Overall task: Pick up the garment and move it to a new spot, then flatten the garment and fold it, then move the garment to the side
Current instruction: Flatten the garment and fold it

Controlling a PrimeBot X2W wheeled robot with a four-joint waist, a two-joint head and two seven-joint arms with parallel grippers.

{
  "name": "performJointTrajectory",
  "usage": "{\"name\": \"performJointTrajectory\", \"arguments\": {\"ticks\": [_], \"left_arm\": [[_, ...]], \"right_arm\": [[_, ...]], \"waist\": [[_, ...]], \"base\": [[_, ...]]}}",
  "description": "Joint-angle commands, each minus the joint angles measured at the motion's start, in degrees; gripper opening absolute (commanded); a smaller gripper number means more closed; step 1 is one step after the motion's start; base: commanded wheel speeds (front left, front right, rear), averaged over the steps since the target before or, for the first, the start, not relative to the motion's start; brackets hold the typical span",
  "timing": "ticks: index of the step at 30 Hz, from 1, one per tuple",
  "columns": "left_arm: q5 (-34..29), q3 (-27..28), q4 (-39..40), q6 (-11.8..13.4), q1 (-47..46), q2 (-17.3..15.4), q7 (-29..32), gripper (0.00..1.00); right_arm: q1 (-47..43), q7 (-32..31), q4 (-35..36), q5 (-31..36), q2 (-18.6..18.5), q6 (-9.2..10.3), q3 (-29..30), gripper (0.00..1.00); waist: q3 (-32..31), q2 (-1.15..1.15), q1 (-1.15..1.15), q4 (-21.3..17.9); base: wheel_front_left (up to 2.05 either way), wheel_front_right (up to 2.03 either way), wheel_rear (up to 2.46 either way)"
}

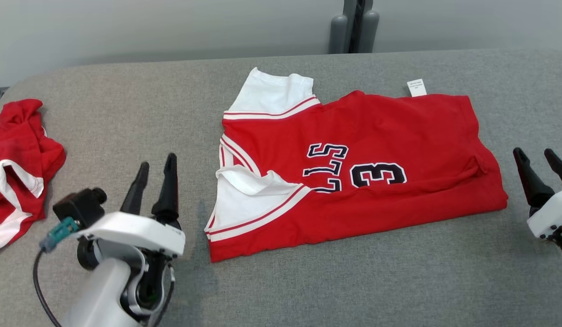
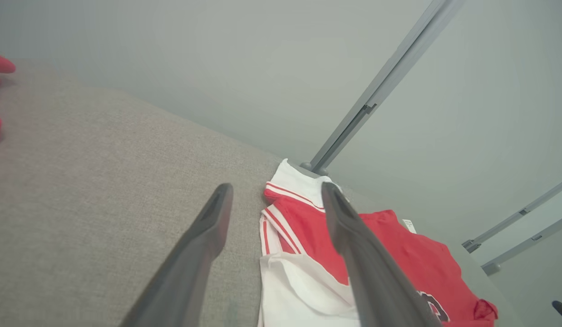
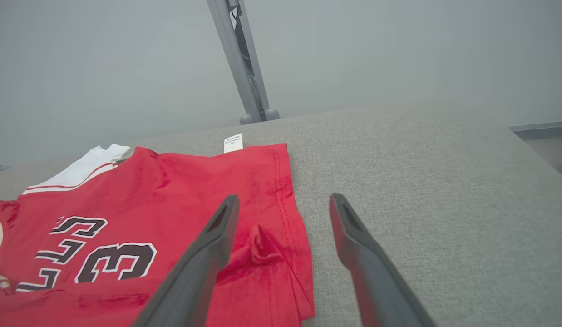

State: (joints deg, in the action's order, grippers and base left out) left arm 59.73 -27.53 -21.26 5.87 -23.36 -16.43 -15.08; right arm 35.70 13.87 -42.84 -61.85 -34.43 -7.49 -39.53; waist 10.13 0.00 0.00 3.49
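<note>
While left pincer [image 1: 158,161] and right pincer [image 1: 533,151] gape empty, the folded red jersey [image 1: 376,190] lies on grey weave [image 1: 126,113].

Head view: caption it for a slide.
Folded red jersey on grey surface between left gripper and right gripper, jaws open; crumpled red garment aside.

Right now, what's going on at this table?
A red jersey lies folded over on the grey table. The left hand sits off its sleeve end and the right hand off its hem end, both open and holding nothing, neither touching the cloth. A second red garment lies crumpled at the robot's far left.
</note>
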Motion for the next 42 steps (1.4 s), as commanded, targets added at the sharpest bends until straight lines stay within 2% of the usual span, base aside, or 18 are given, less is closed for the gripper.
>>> {"name": "performJointTrajectory", "arguments": {"ticks": [1,3,9,16,29,33,36,37,38,39,42], "left_arm": [[-0.9,0.8,0.3,-0.2,0.6,0.0,0.0,1.00],[-5.6,3.9,1.1,-1.1,6.1,3.6,0.0,1.00],[-11.2,3.6,-2.0,-2.6,11.6,7.6,0.0,1.00],[-13.5,1.2,-8.9,-0.2,11.1,9.1,0.6,1.00],[-11.8,-0.1,-16.7,-0.7,8.1,10.7,4.6,1.00],[-12.1,-0.4,-18.6,0.5,7.6,10.7,5.3,1.00],[-12.5,-1.2,-20.1,0.3,7.5,10.7,6.5,1.00],[-12.3,-1.5,-20.3,-0.3,7.5,10.8,6.8,0.84],[-12.2,-1.7,-20.4,-0.8,7.4,10.9,7.0,0.27],[-12.2,-1.9,-20.3,-1.2,7.3,11.0,6.7,0.00],[-12.6,-2.0,-19.9,-1.6,6.8,10.8,5.8,0.00]], "right_arm": [[-0.9,0.6,0.0,0.9,0.2,0.00,0.2,1.00],[-3.4,1.4,-0.1,4.8,2.1,0.00,3.6,1.00],[-10.3,1.3,3.7,14.5,7.6,0.00,15.6,1.00],[-15.1,1.3,7.3,22.5,12.4,0.00,23.8,1.00],[-16.4,1.3,8.8,26.4,15.3,0.01,27.4,1.00],[-16.2,1.3,9.0,26.6,15.5,0.00,27.8,1.00],[-16.2,1.3,9.2,26.7,15.6,0.00,27.9,1.00],[-16.2,1.3,9.3,26.7,15.6,0.01,27.9,1.00],[-16.3,1.3,9.3,26.7,15.7,0.01,28.0,1.00],[-16.3,1.3,9.4,26.6,15.7,0.00,28.0,1.00],[-16.5,1.3,9.1,26.3,15.8,0.01,28.3,1.00]], "waist": [[-0.8,0.00,0.00,-0.4],[-1.8,0.00,0.00,-1.0],[-2.6,0.00,0.00,-2.1],[-2.1,0.00,0.00,-3.0],[-1.3,0.00,0.00,-4.0],[-1.1,0.00,0.00,-4.1],[-1.0,0.00,0.00,-4.0],[-1.0,0.00,0.00,-4.0],[-1.0,0.00,0.00,-4.0],[-1.0,0.00,0.00,-4.0],[-1.0,0.00,0.00,-3.9]], "base": [[0.00,0.00,0.00],[0.00,0.00,0.00],[0.00,0.00,0.00],[0.00,0.00,0.00],[0.00,0.00,0.00],[0.00,0.00,0.00],[0.00,0.00,0.00],[0.00,0.00,0.00],[0.00,0.00,0.00],[0.00,0.00,0.00],[0.00,0.00,0.00]]}}
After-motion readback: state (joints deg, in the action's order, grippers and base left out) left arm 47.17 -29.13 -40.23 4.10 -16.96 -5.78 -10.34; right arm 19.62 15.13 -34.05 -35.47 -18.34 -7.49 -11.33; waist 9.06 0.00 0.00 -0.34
